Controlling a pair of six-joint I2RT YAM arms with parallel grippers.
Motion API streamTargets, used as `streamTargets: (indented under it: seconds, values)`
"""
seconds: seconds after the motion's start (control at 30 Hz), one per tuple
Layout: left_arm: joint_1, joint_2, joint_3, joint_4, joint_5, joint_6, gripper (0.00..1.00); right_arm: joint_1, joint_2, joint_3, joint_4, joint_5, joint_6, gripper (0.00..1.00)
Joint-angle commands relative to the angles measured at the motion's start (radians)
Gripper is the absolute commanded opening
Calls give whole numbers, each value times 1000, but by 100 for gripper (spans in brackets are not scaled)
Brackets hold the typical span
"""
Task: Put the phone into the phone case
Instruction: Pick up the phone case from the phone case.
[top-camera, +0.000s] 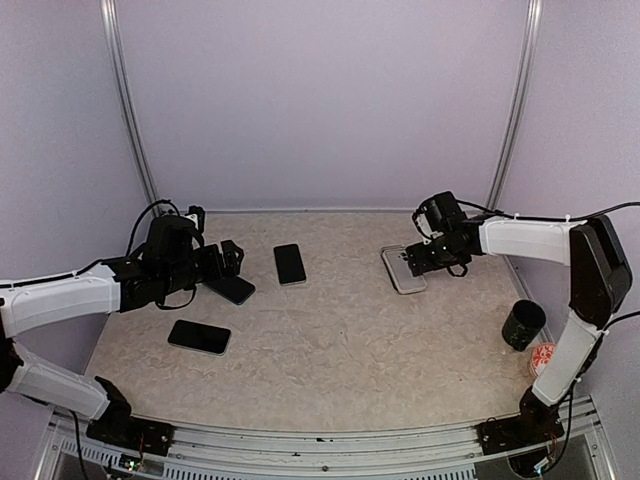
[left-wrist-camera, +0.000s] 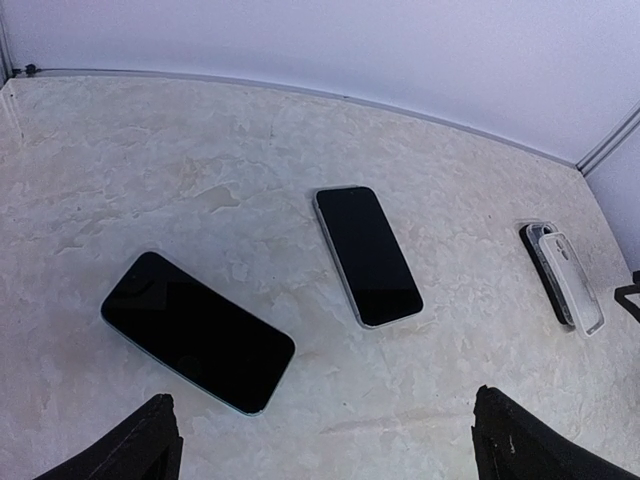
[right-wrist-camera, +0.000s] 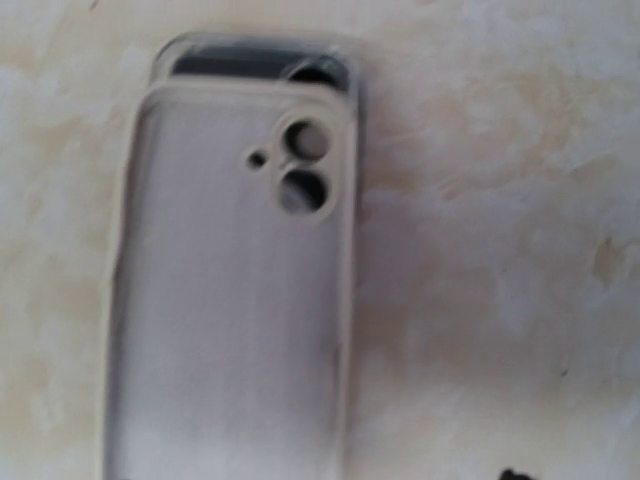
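Observation:
The phone case (top-camera: 403, 269) is a pale grey shell lying flat at the back right of the table. In the right wrist view the phone case (right-wrist-camera: 235, 290) fills the left half, with its camera holes at the top and a dark edge (right-wrist-camera: 240, 62) showing beneath its top end. My right gripper (top-camera: 428, 257) hangs low over its right side, and only a black fingertip (right-wrist-camera: 515, 474) shows. Three black phones lie on the left: one (top-camera: 290, 263) at the back, one (top-camera: 234, 290) by my left gripper (top-camera: 228, 262), one (top-camera: 199, 336) nearer. My left gripper (left-wrist-camera: 335, 450) is open above the table.
A black cup (top-camera: 524, 324) and a red-and-white round thing (top-camera: 541, 357) stand near the right arm's base. Grey walls with metal rails close in the back and sides. The left wrist view also shows the case (left-wrist-camera: 575, 285) far right.

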Motion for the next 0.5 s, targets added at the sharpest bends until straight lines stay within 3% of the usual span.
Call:
streamTargets:
  seconds: [0.0, 0.47]
  values:
    - [-8, -33, 1, -12, -12, 8, 99, -51, 38, 51, 24, -69, -6, 75]
    - [-22, -57, -37, -8, -11, -7, 99, -105, 228, 287, -98, -129, -61, 55]
